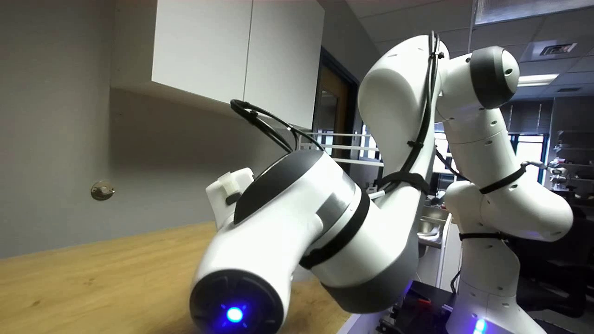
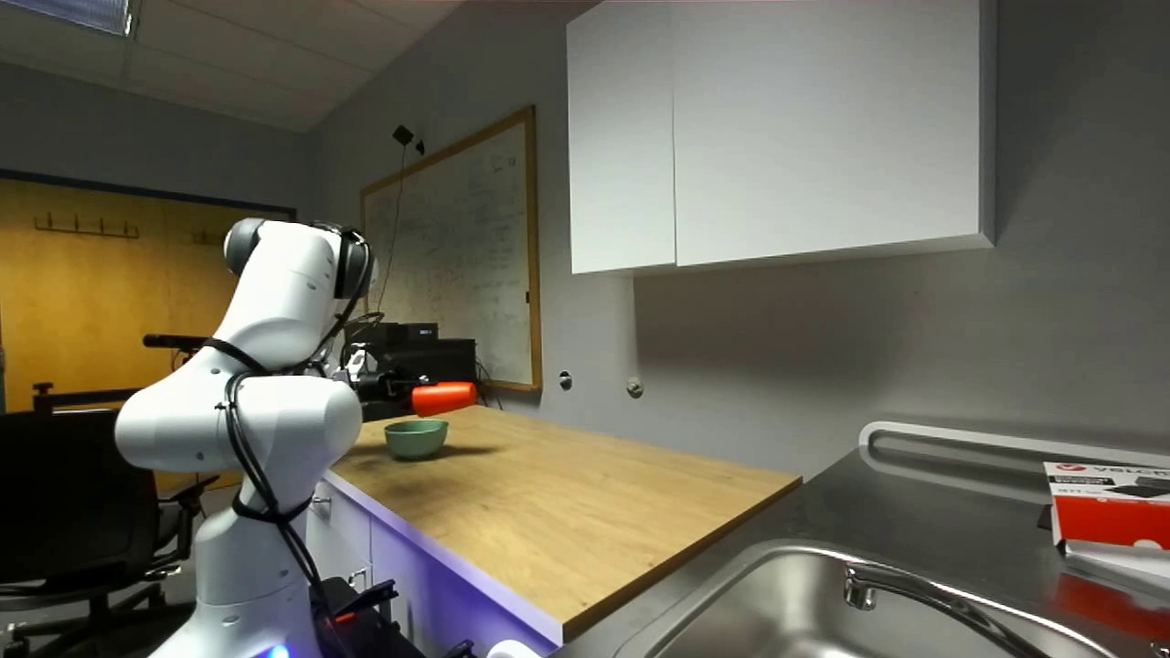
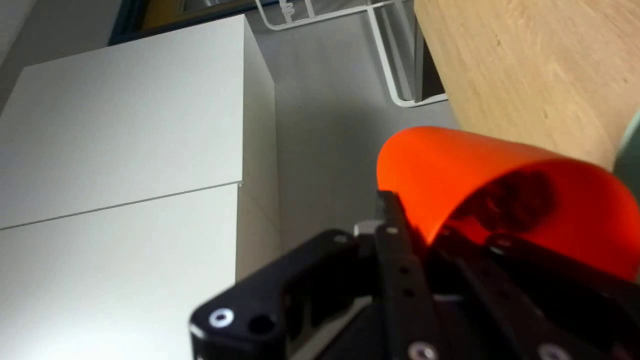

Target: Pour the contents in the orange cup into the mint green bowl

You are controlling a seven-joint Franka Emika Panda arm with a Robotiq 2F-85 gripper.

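The gripper (image 3: pixel 422 230) pinches the wall of the orange cup (image 2: pixel 445 397) near its mouth. In an exterior view the cup's long axis lies nearly level, above and slightly right of the mint green bowl (image 2: pixel 416 440), mouth apparently toward it; dark contents (image 3: pixel 522 200) seem present. Judged next: steeper tilt. No obstruction shows between; the sink (image 2: pixel 749 603) stands well apart.

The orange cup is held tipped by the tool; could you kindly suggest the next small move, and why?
I would probably tip the orange cup slightly more, mouth down: the tool holds it nearly level, higher than the mint green bowl, and dark contents seem to be inside.
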